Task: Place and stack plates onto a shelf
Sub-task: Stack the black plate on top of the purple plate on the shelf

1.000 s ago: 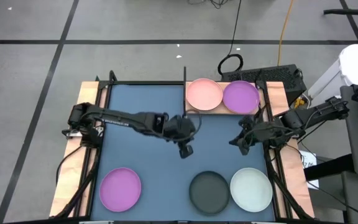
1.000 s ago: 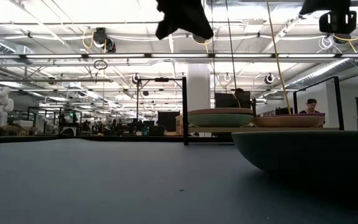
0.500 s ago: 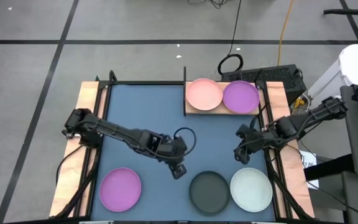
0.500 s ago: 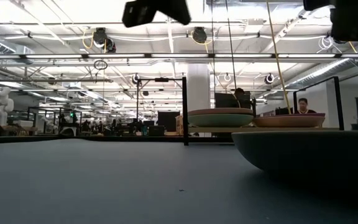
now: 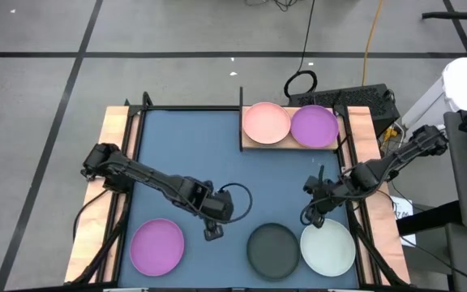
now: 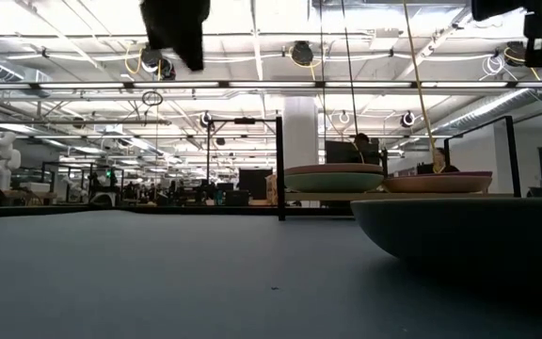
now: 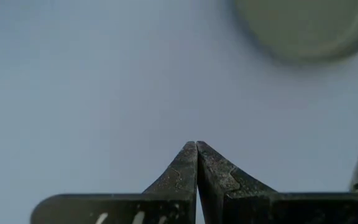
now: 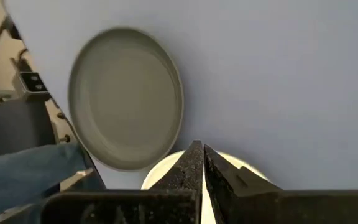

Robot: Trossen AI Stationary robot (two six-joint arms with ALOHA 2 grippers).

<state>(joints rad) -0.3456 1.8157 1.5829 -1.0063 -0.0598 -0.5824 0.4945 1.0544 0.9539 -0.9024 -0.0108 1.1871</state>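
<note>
The light-wood shelf (image 5: 290,143) stands at the mat's far edge. It bears a pink plate (image 5: 266,122) and a purple plate (image 5: 314,126). Three plates lie flat on the blue mat near the front edge: purple (image 5: 156,246), black (image 5: 273,249) and pale mint (image 5: 327,246). My left gripper (image 5: 214,233) hangs shut above the mat between the purple and black plates and touches nothing. In its wrist view the gripper (image 7: 196,145) points down at bare mat. My right gripper (image 5: 306,217) is shut, in the air just beyond the pale plate's (image 8: 166,171) far edge; the black plate (image 8: 126,96) lies beside it.
A thin black rail (image 5: 241,113) stands upright at the shelf's left end. Wooden strips (image 5: 96,203) and black frame bars edge the mat on both sides. The mat's middle (image 5: 185,154) is bare. Beyond the table, people (image 6: 438,162) sit in the room.
My left gripper has swung from the mat's middle toward the near edge and to the left, sinking a little and tipping further downward. My right gripper has come toward the near edge and down, toward the pale plate. Both have stayed shut. No plate has moved.
</note>
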